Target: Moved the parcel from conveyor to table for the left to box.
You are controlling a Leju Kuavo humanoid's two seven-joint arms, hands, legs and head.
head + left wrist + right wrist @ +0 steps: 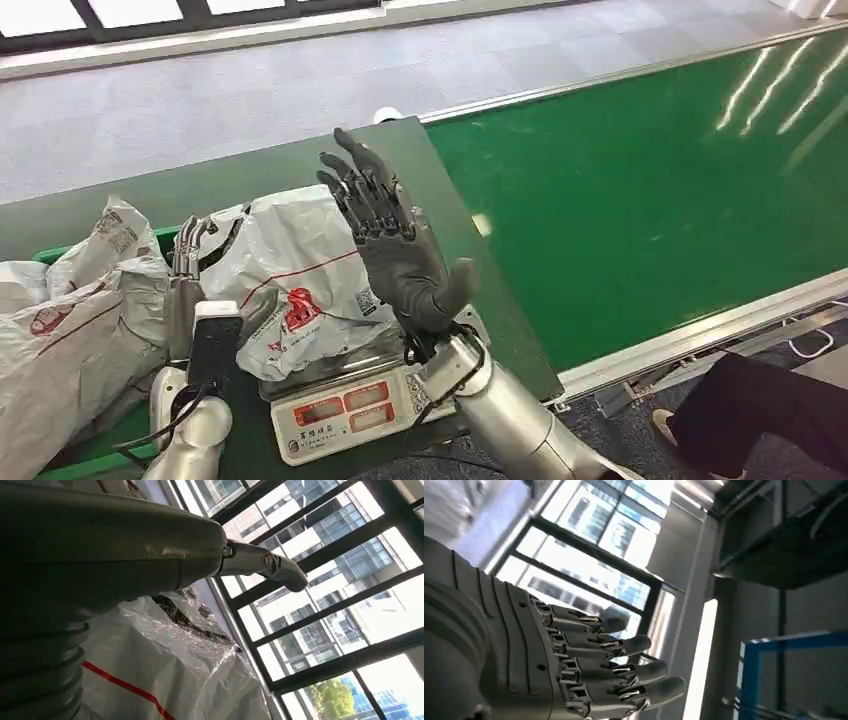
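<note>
One parcel [300, 285] lengthwise toward conveyor [640, 190]

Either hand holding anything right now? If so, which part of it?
Right hand holds nothing: raised, fingers spread. Left hand lies against the side of the parcel on the scale; whether it grips cannot be told.

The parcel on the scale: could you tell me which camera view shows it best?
The head view: the parcel lies whole on the scale, red stripe and label visible. The left wrist view catches a crinkled patch beside the left hand; the right wrist view shows the right hand against windows.
</note>
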